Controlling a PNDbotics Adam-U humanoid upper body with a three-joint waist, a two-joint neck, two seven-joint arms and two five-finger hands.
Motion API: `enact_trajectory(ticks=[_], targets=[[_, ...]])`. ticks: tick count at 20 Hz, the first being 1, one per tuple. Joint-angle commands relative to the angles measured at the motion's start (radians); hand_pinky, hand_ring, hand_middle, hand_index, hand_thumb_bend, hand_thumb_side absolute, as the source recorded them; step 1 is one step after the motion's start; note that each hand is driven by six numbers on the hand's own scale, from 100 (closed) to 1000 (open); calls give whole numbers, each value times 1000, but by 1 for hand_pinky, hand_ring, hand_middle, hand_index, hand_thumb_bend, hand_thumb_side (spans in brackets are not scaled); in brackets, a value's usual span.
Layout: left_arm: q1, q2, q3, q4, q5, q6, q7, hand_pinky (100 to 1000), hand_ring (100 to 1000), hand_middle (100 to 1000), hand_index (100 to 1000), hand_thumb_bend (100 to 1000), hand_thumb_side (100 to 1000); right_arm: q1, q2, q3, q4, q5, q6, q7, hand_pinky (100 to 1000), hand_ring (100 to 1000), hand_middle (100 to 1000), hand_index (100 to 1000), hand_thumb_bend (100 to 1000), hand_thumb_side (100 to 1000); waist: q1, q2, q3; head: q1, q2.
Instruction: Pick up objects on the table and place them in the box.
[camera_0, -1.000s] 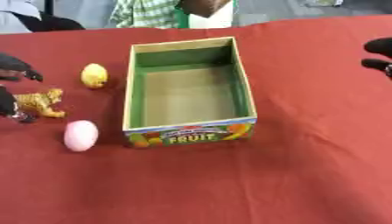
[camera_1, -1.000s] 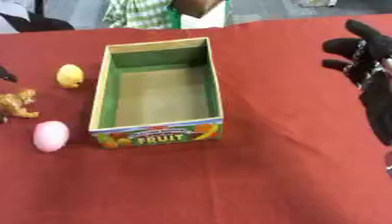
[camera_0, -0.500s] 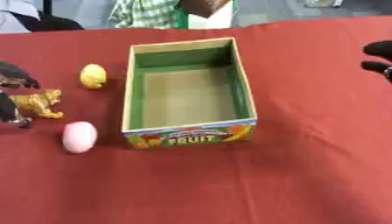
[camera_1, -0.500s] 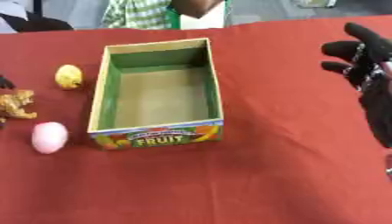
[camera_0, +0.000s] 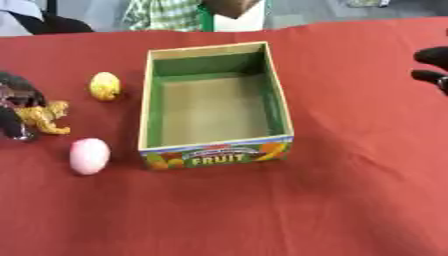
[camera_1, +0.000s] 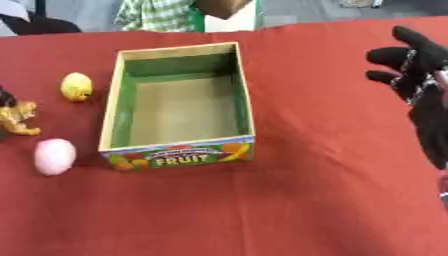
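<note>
An open cardboard box (camera_0: 219, 154) with a green lining and "FRUIT" on its front wall stands in the middle of the red table, with nothing inside. To its left lie a yellow lemon-like fruit (camera_0: 105, 86), a golden toy animal (camera_0: 45, 117) and a pink egg (camera_0: 89, 156). My left hand (camera_0: 17, 95) comes in at the left edge, its fingers curled over the toy animal and its thumb below it; the toy still rests on the cloth. My right hand (camera_1: 418, 70) hovers at the right edge, fingers spread, holding nothing.
A red cloth (camera_0: 350, 190) covers the table. People sit along the far edge behind the box. Bare cloth stretches in front of the box and to its right.
My left hand's fingers have come down and closed in around the toy animal. The right hand has hardly moved. The box, fruit and egg stay where they were.
</note>
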Motion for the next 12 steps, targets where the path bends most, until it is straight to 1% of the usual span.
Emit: enact_trajectory(ticks=[1, 2, 3, 4, 5, 6, 7, 8, 12], targets=[[-22, 21, 20, -34, -3, 31, -1, 500, 716, 660, 782, 100, 279, -7, -12, -8, -15, 4, -2, 2, 836, 876, 744, 964, 100, 1000, -1, -17, -1, -6, -7], [-21, 20, 20, -41, -5, 43, -1, 474, 699, 648, 750, 100, 262, -7, -11, -8, -15, 3, -2, 2, 837, 877, 744, 964, 100, 1000, -1, -17, -1, -6, -7], [-20, 20, 19, -45, -9, 53, -1, 467, 690, 638, 739, 100, 257, -7, -10, -8, -15, 3, -2, 3, 837, 877, 744, 964, 100, 1000, -1, -17, -1, -6, -7], [-19, 18, 19, -46, -11, 60, -1, 426, 649, 601, 689, 100, 221, -7, -10, -8, -15, 3, -2, 3, 837, 877, 743, 964, 100, 1000, -1, -18, -1, -6, -8], [-19, 18, 20, -50, -13, 68, -1, 412, 637, 589, 670, 100, 209, -7, -10, -8, -15, 3, -2, 3, 837, 877, 743, 964, 100, 1000, -1, -18, -1, -6, -8], [-19, 18, 20, -57, -18, 77, -1, 376, 613, 560, 614, 100, 191, -6, -9, -9, -15, 2, -2, 3, 837, 877, 743, 964, 100, 1000, -1, -19, -2, -7, -7], [-19, 19, 22, -69, -25, 86, -1, 361, 600, 547, 593, 100, 208, -6, -9, -9, -15, 2, -2, 2, 837, 877, 743, 964, 100, 1000, -1, -19, -2, -7, -7], [-19, 20, 24, -82, -30, 96, -1, 336, 576, 520, 554, 100, 243, -5, -9, -10, -15, 2, -2, 2, 837, 877, 743, 965, 100, 1000, -1, -20, -2, -8, -6], [-16, 27, 42, -142, -18, 143, -1, 284, 516, 458, 484, 100, 333, -4, -8, -11, -15, 1, -1, 1, 837, 877, 741, 965, 100, 1000, -1, -23, -1, -12, -4]])
